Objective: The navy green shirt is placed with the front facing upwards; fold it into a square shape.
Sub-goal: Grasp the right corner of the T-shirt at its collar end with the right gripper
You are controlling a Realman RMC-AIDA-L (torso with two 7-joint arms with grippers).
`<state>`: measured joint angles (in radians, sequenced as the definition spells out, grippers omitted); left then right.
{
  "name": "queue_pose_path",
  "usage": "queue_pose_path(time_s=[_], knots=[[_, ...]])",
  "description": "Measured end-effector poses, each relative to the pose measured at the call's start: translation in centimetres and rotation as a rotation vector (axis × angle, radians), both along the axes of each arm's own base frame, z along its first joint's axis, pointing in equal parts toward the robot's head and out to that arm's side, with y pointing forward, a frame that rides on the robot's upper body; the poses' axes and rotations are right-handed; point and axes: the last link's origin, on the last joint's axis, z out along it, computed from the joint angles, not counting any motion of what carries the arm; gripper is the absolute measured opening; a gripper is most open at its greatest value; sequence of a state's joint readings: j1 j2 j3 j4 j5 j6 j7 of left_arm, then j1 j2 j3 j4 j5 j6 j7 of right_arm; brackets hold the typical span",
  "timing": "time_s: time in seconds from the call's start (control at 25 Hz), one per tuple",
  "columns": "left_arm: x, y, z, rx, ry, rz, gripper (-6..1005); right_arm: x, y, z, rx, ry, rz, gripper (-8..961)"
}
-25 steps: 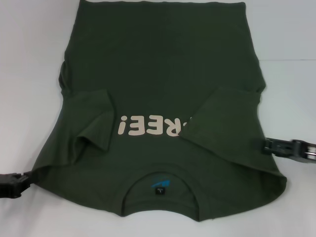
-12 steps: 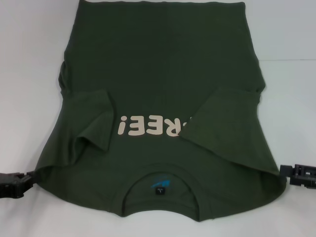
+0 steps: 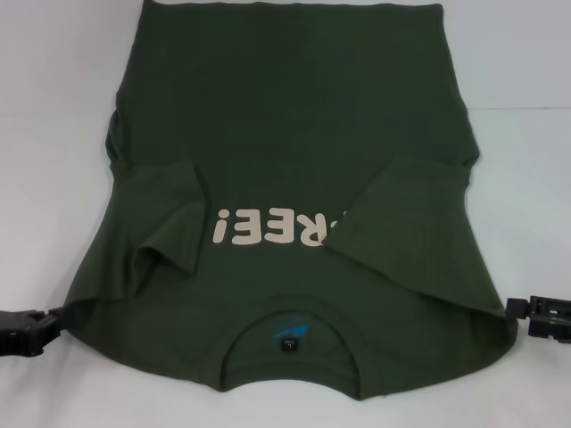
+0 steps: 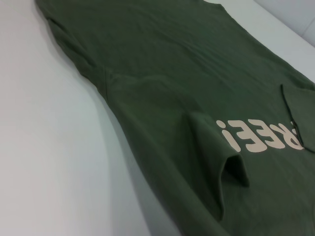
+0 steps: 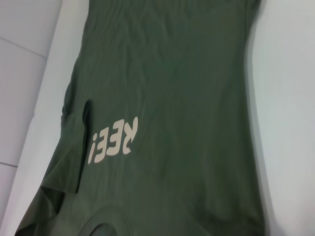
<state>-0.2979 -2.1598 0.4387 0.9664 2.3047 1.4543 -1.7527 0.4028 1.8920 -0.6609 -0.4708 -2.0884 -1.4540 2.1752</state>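
Observation:
The navy green shirt lies flat on the white table, front up, its collar toward me. The cream lettering reads upside down, and a blue label shows inside the neck. Both sleeves are folded inward over the chest, the left sleeve and the right sleeve. My left gripper is low on the table at the shirt's left shoulder corner, touching the cloth edge. At the right shoulder corner, my right gripper is against the edge. The wrist views show the shirt and no fingers.
White table surface surrounds the shirt on the left and right. The hem reaches the far edge of the head view. A pale seam or table edge runs across at the far right.
My right gripper has moved toward me along the shirt's right edge, from beside the folded sleeve to the shoulder corner. The left gripper has barely shifted. The shirt lies as before.

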Motion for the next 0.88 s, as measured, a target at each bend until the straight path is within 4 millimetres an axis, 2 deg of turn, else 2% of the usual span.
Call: queue_pose_path(time_s=[0.36,0.84,0.88], knots=[[0.0,0.1,0.1,0.004,-0.001,-0.001,29,-0.7,0.8,-1.3,-0.041,-0.021,0.002,927],[0.1,0.2,0.2,0.010,0.003,-0.005,28,-1.1,1.3,-1.4,-0.048,-0.014,-0.013,927],[0.1,0.3,0.2,0.010,0.003,-0.006,28,-1.2,1.3,-1.4,-0.051,-0.016,-0.012,898]])
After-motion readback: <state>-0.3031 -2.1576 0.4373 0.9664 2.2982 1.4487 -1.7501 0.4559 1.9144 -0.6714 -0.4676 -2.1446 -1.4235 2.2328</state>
